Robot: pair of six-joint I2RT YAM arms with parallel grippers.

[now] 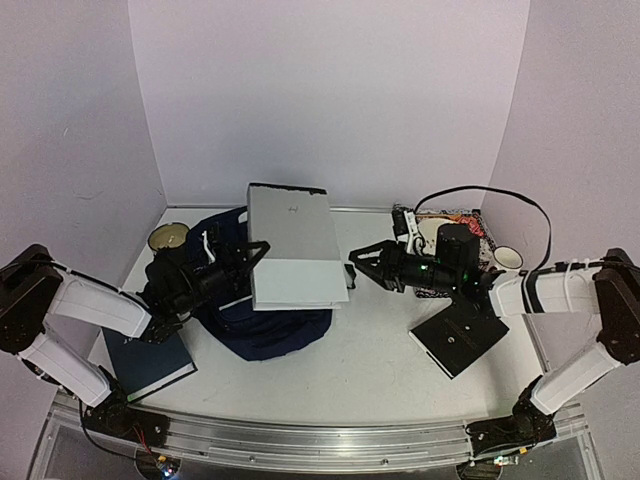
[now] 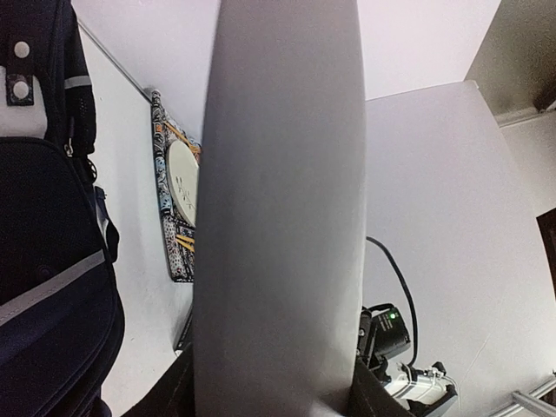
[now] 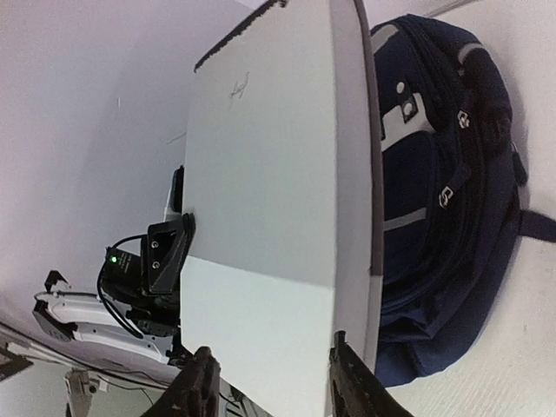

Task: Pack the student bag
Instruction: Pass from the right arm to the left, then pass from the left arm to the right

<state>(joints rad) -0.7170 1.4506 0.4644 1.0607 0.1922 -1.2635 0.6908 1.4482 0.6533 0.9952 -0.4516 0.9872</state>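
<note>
A large pale grey book [image 1: 290, 245] hangs level above the student bag [image 1: 275, 335], a navy backpack lying on the table. My left gripper [image 1: 252, 258] is shut on the book's left edge. In the left wrist view the book [image 2: 278, 217] fills the gap between both jaws, with the student bag [image 2: 43, 261] at the left. My right gripper [image 1: 352, 268] stands open at the book's right edge. In the right wrist view its fingers [image 3: 195, 387] straddle the book's near corner [image 3: 269, 191] without pressing on it, and the student bag [image 3: 443, 200] lies beyond.
A dark blue hardcover book [image 1: 150, 362] lies at the front left. A black hardcover book [image 1: 460, 340] lies at the front right. A patterned placemat [image 1: 450, 228] with a white plate sits at the back right beside a white cup [image 1: 508, 258]. A yellowish bowl [image 1: 168, 238] stands at the back left.
</note>
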